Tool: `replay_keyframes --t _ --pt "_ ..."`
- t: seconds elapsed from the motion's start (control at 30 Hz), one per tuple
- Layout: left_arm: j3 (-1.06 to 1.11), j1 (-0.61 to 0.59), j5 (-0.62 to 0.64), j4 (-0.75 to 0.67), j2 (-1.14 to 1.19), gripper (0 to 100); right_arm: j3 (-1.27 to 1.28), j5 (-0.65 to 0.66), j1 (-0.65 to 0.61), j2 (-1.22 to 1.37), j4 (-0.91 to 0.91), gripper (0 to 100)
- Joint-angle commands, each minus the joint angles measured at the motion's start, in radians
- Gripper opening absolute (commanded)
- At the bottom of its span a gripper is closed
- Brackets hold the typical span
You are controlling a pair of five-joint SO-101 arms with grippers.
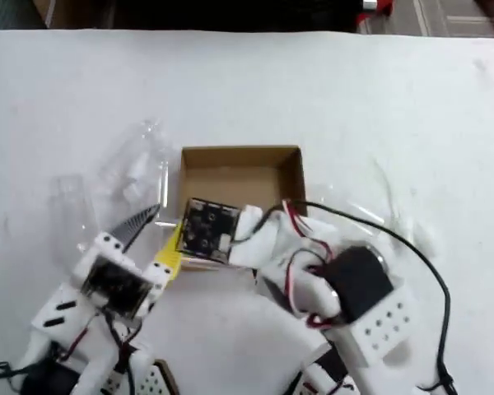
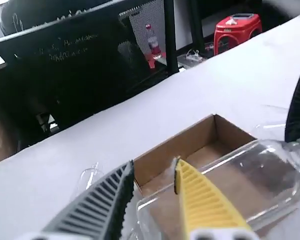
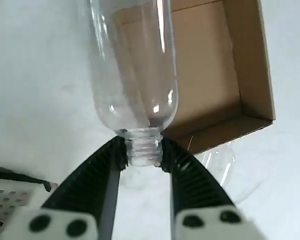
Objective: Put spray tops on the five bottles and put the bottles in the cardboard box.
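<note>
While right hand (image 3: 142,152) grips bottle (image 3: 132,75) at neck, body over cardboard box (image 3: 250,62), left hand (image 2: 153,169) apart

Left arm (image 1: 107,284): mine, comes up from the near left of the table, wrist angled forward.
Left gripper (image 2: 152,167): one grey finger, one yellow finger, spread apart.
Right arm (image 1: 362,296): mine, comes from the near right, bent across toward the middle.
Right gripper (image 3: 141,150): two black fingers pinched on the threaded neck of a clear bottle (image 3: 135,75).
</note>
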Motion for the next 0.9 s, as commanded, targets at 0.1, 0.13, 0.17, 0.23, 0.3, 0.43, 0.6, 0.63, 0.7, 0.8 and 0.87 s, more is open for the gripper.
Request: replay_keyframes --t 0.1,0.13,0.17,0.23,0.3,0.43,0.6,0.63,0.7,0.8,0.87 --pt "0.043 -0.025 -0.003 -0.034 0.004 14 -0.014 -0.011 0.024 -0.133 0.018 1.6" --pt "0.046 -0.024 -0.003 -0.034 0.004 14 -0.012 -0.011 0.033 -0.136 0.008 1.6" --pt "0.048 -0.021 -0.003 -0.034 0.004 14 -0.012 -0.011 0.047 -0.137 0.004 1.6" --pt "0.048 -0.019 -0.003 -0.032 0.004 14 -0.014 -0.012 0.073 -0.143 -0.012 1.6" --pt "0.048 -0.019 -0.003 -0.032 0.004 14 -0.014 -0.026 0.087 -0.145 -0.025 1.6" --pt "0.048 -0.018 -0.003 -0.034 0.004 14 -0.014 -0.104 0.082 -0.145 -0.073 1.6" --pt "0.048 -0.018 -0.003 -0.037 0.004 14 -0.015 -0.124 0.081 -0.145 -0.101 1.6" --pt "0.048 -0.018 -0.003 -0.037 0.004 14 -0.015 -0.124 0.081 -0.145 -0.101 1.6" --pt "0.048 -0.018 -0.003 -0.038 0.004 14 -0.017 -0.124 0.081 -0.147 -0.101 1.6" --pt "0.048 -0.018 -0.003 -0.041 0.004 14 -0.035 -0.126 0.081 -0.147 -0.094 1.6" --pt "0.049 -0.018 -0.003 -0.041 0.004 14 -0.075 -0.161 0.081 -0.145 -0.094 1.6"
